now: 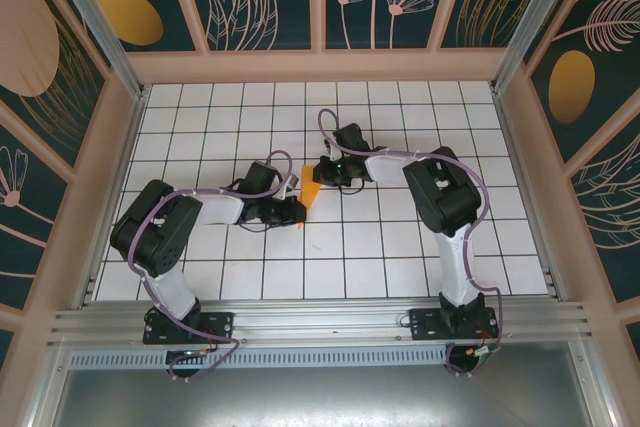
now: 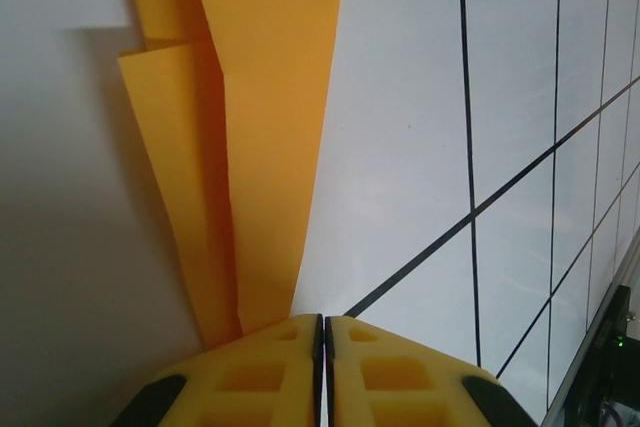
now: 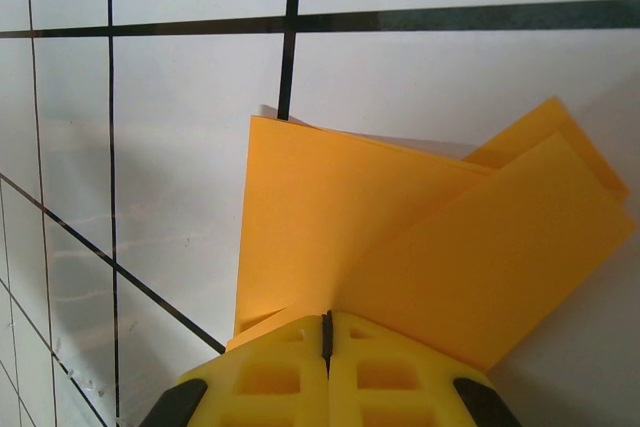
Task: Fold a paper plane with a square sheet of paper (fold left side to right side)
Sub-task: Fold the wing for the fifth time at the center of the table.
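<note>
The square sheet of paper (image 1: 309, 199) is orange-yellow and folded into a narrow pointed wedge, the shape of a paper plane. It lies on the white grid table (image 1: 400, 237) between my two grippers. In the left wrist view the paper (image 2: 260, 127) narrows toward my left gripper (image 2: 323, 319). The jaws are slightly open, and the pointed end runs under the left fingertip (image 2: 270, 347), not into the gap. In the right wrist view the wide end (image 3: 400, 237) shows layered flaps that meet at my right gripper (image 3: 327, 315), which is shut on the paper's edge. From above, the left gripper (image 1: 292, 212) and right gripper (image 1: 323, 173) sit at opposite ends.
Patterned walls and an aluminium frame (image 1: 520, 57) enclose the table on three sides. A metal rail (image 1: 320, 322) with the arm bases runs along the near edge. Bare grid tiles (image 1: 200, 117) lie behind and beside the arms.
</note>
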